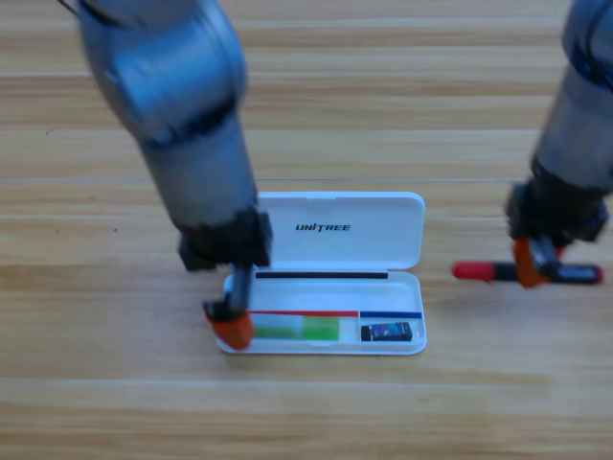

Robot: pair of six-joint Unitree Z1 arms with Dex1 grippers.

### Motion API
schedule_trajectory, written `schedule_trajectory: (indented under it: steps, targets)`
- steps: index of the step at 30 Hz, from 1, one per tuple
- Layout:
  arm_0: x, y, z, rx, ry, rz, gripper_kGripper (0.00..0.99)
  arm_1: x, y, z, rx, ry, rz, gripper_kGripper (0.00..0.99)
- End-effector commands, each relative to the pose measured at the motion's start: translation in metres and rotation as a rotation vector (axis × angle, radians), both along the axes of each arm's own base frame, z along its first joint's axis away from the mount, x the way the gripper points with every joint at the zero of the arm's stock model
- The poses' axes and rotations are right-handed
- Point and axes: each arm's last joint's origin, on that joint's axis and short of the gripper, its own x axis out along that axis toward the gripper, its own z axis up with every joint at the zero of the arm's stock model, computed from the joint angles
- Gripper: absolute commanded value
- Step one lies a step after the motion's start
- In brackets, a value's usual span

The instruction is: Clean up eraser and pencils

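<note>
Right gripper (533, 268) holds black-barrelled, red-capped marker (479, 271) above wooden table (383, 412), nearly closed. Left gripper (233, 321), state unclear, at open white plastic case (383, 230), beside light-green stick (297, 329); small black eraser (387, 332) farther along. Risk: off-centre hold lets marker tilt, slip.

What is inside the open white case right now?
The white case holds the light-green stick and, at its right end, the eraser. The left gripper covers the case's left end, hiding the stick's end there.
</note>
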Motion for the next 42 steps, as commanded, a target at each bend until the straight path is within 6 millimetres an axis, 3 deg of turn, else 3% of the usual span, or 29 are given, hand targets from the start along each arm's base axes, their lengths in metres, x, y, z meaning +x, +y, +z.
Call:
schedule_trajectory:
  steps: [1, 8, 14, 21, 29, 32, 33, 39, 42]
  targets:
    - [0.002, 0.073, 0.052, -0.049, -0.075, 0.085, 0.99, -0.015, 0.055, 0.006, 0.002, 0.02, 0.088, 0.0]
    - [0.012, 0.166, 0.069, -0.08, -0.091, 0.203, 0.99, -0.004, 0.114, -0.016, -0.009, 0.034, 0.117, 0.0]
    - [0.023, 0.219, 0.065, -0.101, -0.078, 0.267, 0.99, 0.004, 0.145, -0.041, -0.011, 0.032, 0.137, 0.0]
    - [0.027, 0.252, 0.058, -0.154, -0.061, 0.306, 0.99, 0.01, 0.16, -0.056, -0.013, 0.022, 0.142, 0.0]
    - [0.024, 0.255, 0.05, -0.153, -0.049, 0.299, 0.99, 0.011, 0.162, -0.058, -0.013, 0.018, 0.136, 0.0]
    - [0.023, 0.255, 0.046, -0.158, -0.044, 0.297, 0.99, 0.011, 0.161, -0.057, -0.017, 0.022, 0.128, 0.456]
    - [0.023, 0.255, 0.046, -0.161, -0.047, 0.297, 0.99, 0.01, 0.161, -0.056, -0.016, 0.022, 0.125, 0.557]
    - [0.023, 0.255, 0.046, -0.165, -0.05, 0.297, 0.99, 0.007, 0.157, -0.046, -0.012, 0.027, 0.12, 0.653]
    - [0.024, 0.255, 0.046, -0.166, -0.053, 0.299, 0.99, -0.006, 0.151, -0.027, 0.009, 0.047, 0.13, 0.689]
